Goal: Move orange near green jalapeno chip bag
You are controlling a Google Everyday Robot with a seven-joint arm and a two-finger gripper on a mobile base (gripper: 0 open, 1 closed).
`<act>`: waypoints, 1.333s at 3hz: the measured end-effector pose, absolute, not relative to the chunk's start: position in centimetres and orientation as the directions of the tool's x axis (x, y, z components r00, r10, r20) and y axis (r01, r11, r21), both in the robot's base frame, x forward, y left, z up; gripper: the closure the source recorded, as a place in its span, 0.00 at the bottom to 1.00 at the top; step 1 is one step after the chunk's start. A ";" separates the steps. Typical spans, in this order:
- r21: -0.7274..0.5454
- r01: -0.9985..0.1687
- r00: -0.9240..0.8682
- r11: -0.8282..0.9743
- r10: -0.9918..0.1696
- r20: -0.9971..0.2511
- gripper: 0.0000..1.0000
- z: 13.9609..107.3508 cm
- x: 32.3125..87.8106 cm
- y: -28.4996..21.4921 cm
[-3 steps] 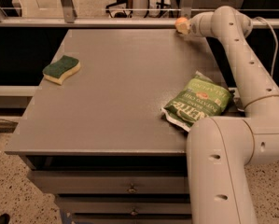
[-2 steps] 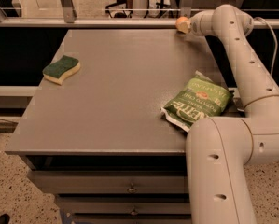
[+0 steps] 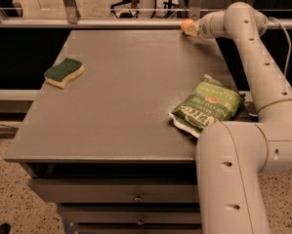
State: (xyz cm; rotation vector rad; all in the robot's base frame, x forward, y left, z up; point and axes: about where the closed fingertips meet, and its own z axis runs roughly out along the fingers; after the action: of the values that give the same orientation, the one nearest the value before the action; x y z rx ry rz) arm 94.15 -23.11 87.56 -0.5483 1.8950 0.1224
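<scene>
The orange (image 3: 187, 26) sits at the far right corner of the tabletop (image 3: 126, 96), right by its back edge, with the gripper (image 3: 194, 27) up against it. The gripper is closed on the fruit. A glancing or loose hold could send the orange rolling off that edge. The green jalapeno chip bag (image 3: 206, 106) lies well apart by the right edge, so a low carry might shove it off.
</scene>
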 end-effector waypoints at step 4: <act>-0.176 -0.661 -0.281 0.730 -0.458 -0.844 0.85 91.9 79.2 -19.4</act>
State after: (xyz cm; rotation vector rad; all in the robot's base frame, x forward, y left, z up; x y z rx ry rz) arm 79.23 -19.43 91.94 -0.8579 1.9312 0.2551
